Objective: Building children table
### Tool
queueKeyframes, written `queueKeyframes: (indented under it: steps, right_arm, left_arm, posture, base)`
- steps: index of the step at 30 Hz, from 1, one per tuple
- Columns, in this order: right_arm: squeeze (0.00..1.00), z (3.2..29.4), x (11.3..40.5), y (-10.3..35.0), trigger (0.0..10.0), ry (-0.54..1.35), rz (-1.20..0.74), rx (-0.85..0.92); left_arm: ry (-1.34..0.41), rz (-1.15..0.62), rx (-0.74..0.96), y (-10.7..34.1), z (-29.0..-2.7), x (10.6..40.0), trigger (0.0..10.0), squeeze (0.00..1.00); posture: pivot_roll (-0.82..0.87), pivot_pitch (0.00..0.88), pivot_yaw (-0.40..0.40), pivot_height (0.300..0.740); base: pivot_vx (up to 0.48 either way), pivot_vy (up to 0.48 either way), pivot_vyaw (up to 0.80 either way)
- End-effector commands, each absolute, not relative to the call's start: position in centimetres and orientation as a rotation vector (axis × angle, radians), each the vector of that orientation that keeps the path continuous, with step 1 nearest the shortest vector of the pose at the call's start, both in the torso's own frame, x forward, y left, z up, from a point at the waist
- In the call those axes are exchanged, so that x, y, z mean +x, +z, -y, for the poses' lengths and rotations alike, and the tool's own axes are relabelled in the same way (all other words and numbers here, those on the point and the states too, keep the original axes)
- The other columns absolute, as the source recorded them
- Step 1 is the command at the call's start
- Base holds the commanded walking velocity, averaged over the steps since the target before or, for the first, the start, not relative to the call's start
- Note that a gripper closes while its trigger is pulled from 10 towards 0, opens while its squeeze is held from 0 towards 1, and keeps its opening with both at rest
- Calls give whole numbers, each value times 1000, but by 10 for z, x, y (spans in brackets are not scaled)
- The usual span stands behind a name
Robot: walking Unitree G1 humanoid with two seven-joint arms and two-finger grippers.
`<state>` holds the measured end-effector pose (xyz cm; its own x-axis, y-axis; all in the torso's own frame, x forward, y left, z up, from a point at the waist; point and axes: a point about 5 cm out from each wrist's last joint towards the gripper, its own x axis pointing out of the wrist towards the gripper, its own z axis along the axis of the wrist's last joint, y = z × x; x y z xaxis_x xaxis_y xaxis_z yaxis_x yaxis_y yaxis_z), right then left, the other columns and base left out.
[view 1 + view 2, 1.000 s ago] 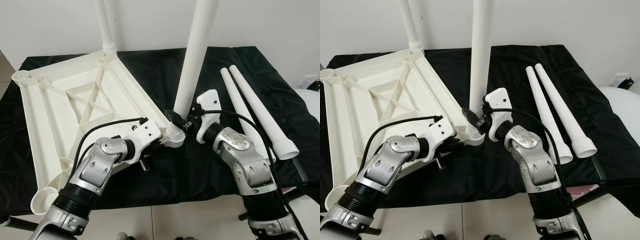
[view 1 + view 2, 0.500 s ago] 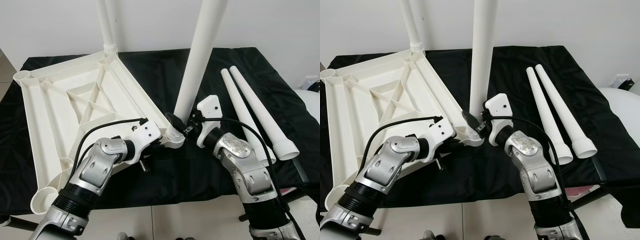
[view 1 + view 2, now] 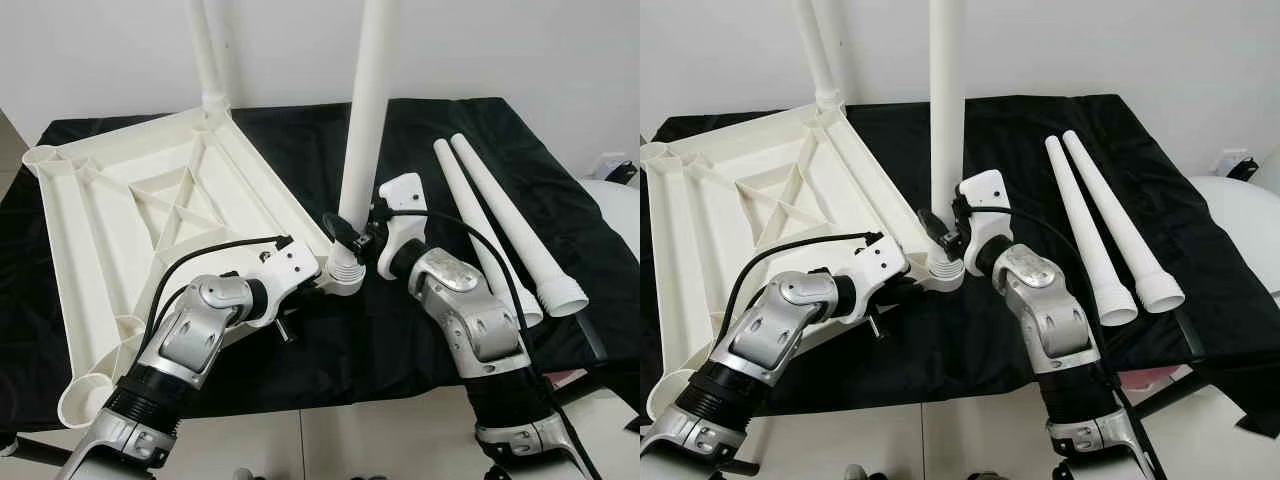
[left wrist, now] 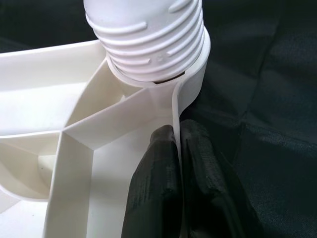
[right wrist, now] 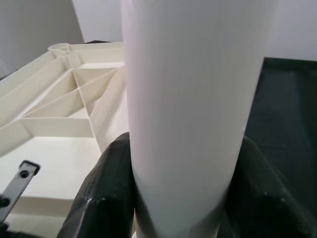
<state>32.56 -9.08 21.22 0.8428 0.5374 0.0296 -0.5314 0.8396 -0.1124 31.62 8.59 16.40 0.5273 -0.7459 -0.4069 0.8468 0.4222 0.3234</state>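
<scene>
The white tabletop (image 3: 150, 210) lies upside down on the black cloth, its ribbed underside facing up. One white leg (image 3: 205, 50) stands in its far corner. A second leg (image 3: 365, 100) stands nearly upright with its threaded end (image 4: 148, 39) in the near right corner socket (image 3: 345, 278). My right gripper (image 3: 350, 232) is shut on this leg just above the socket, a black finger (image 5: 106, 193) on either side. My left gripper (image 4: 177, 131) is shut on the tabletop's thin rim right beside that socket. Two loose legs (image 3: 495, 220) lie side by side to the right.
The black cloth (image 3: 420, 130) covers a table that ends at the front just below my arms. A white wall (image 3: 520, 40) rises behind it. A pale round object (image 3: 1240, 205) sits past the table's right edge.
The leg held by my right gripper has swung from leaning right to nearly upright in the socket, and my right arm has moved left with it. The left gripper keeps its hold on the rim.
</scene>
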Motion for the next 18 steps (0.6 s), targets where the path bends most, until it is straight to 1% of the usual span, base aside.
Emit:
queueKeyframes:
  steps: [1,3,8,18]
  right_arm:
    - [0,107,326,160,10000,459,-193,-127]
    - [0,105,319,154,10000,444,-192,-103]
    - [0,101,305,150,10000,453,-147,-116]
    - [0,101,292,150,10000,473,-87,-147]
  left_arm:
    - [-927,-182,551,171,-91,320,10000,0]
    - [-919,-182,548,172,-92,321,10000,0]
    - [-917,-184,545,172,-93,321,10000,0]
    - [-924,-185,546,172,-91,323,10000,0]
  posture:
    - [9,152,32,740]
    - [9,156,31,740]
    - [0,159,37,740]
    - [-8,161,46,740]
  base:
    - [0,0,0]
    - [0,0,0]
    - [0,0,0]
    - [0,0,0]
